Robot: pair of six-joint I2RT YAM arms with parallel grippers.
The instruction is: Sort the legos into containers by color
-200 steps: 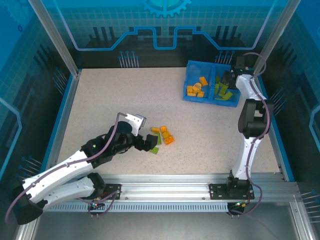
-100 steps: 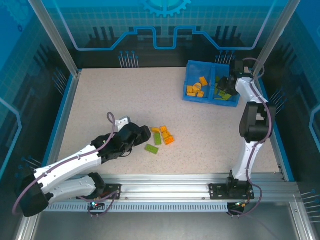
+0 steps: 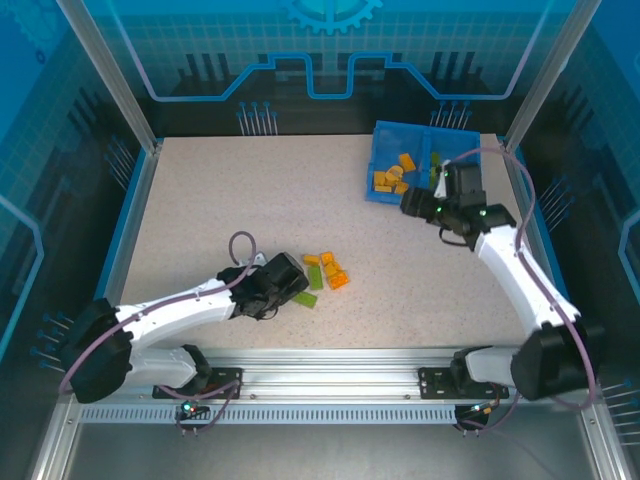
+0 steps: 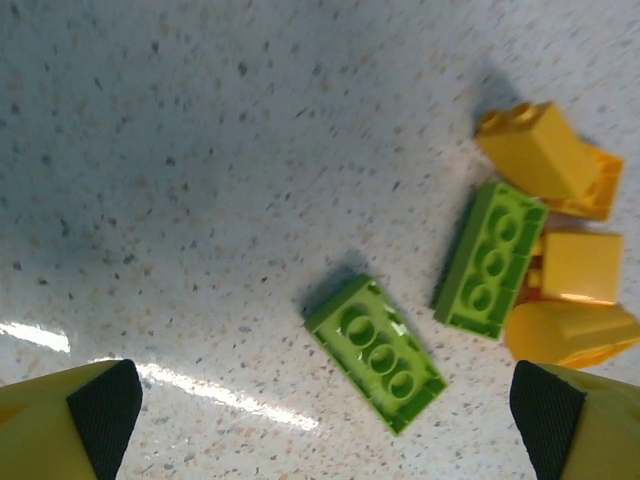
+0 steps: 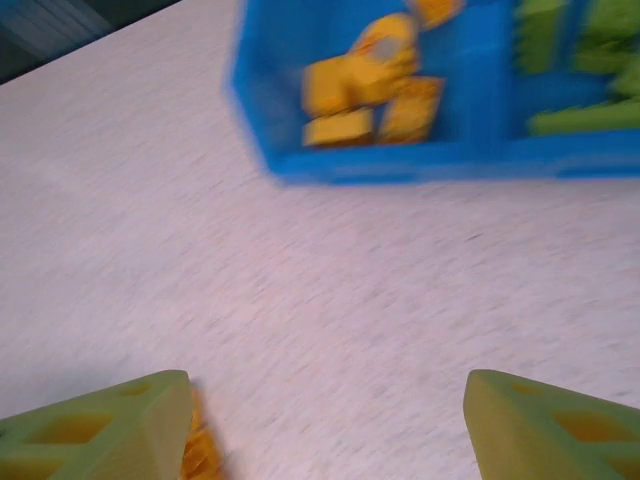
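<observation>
Loose legos lie on the table: a green brick (image 4: 375, 352) nearest me, a second green brick (image 4: 490, 258), and four orange bricks (image 4: 545, 150) bunched to the right. My left gripper (image 4: 325, 405) hangs open just over the table with the near green brick (image 3: 303, 297) ahead of its fingers (image 4: 100, 410). From above, the left gripper (image 3: 287, 287) sits just left of the pile (image 3: 327, 270). My right gripper (image 5: 330, 410) is open and holds nothing, over bare table in front of the blue bin (image 5: 420, 165). The bin's left compartment holds orange bricks (image 5: 365, 80), its right one green bricks (image 5: 580, 70).
The bin (image 3: 385, 196) stands at the table's back right, with the right gripper (image 3: 412, 204) just in front of it. An orange shape (image 5: 195, 450) shows beside the right gripper's left finger. Blue rails edge the table on both sides.
The right arm has swung out of the bin, leftward and nearer, over the table. The left gripper has shifted slightly nearer, staying by the green brick.
</observation>
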